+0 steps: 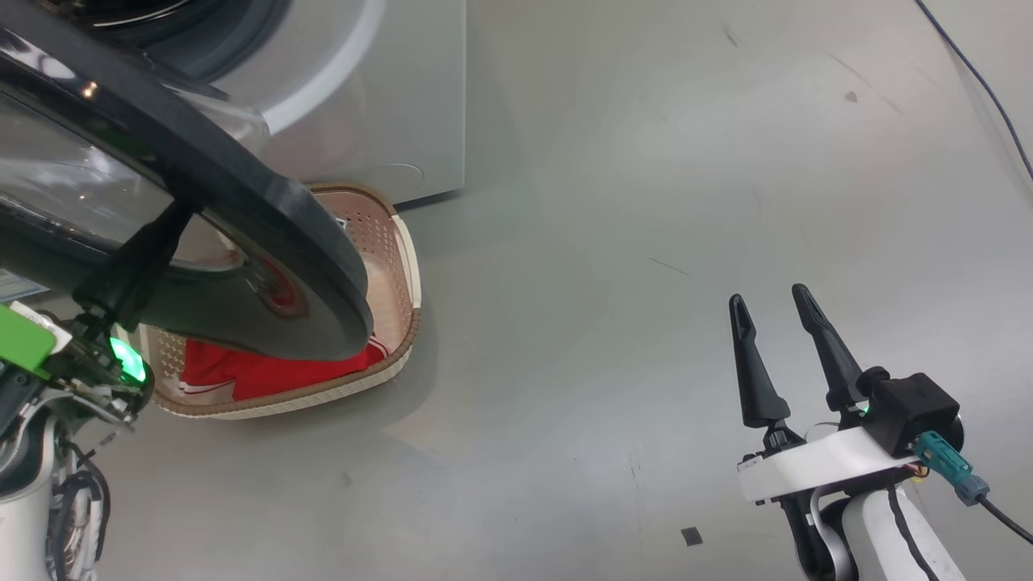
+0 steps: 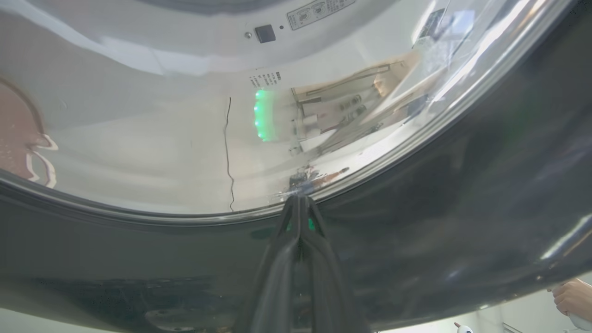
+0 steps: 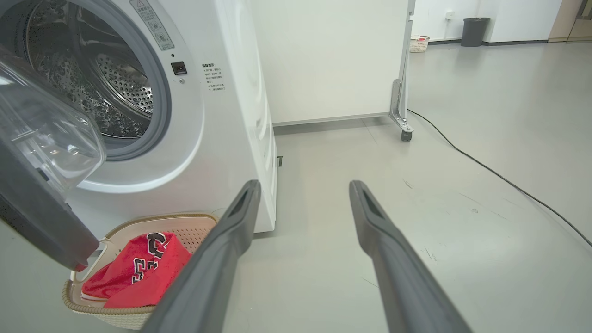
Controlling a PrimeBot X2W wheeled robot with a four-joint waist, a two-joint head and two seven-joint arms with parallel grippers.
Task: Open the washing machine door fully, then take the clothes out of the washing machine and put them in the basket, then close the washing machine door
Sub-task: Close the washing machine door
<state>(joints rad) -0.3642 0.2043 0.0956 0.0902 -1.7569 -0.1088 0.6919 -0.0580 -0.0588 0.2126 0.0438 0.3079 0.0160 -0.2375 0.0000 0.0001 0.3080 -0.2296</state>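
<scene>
The washing machine (image 3: 222,115) stands at the left, its mouth uncovered and its steel drum (image 3: 115,88) in sight. The washing machine door (image 1: 266,242) hangs partly swung out, black rim and clear bowl over the basket (image 1: 403,266). My left gripper (image 1: 181,216) is shut, and its tips (image 2: 299,200) rest against the door (image 2: 416,222) where the black rim meets the glass. Red clothes (image 3: 138,268) with white-edged dark lettering lie in the basket (image 3: 92,314) on the floor below the door. Over bare floor at the lower right, my right gripper (image 1: 775,303) stands open and holds nothing; it also shows in its wrist view (image 3: 303,185).
A dark cable (image 3: 485,166) runs across the grey floor on the right. A wheeled white partition (image 3: 402,92) stands behind the washer, with a dark bin (image 3: 475,30) far back. A person's hand (image 2: 571,296) shows beyond the door's edge.
</scene>
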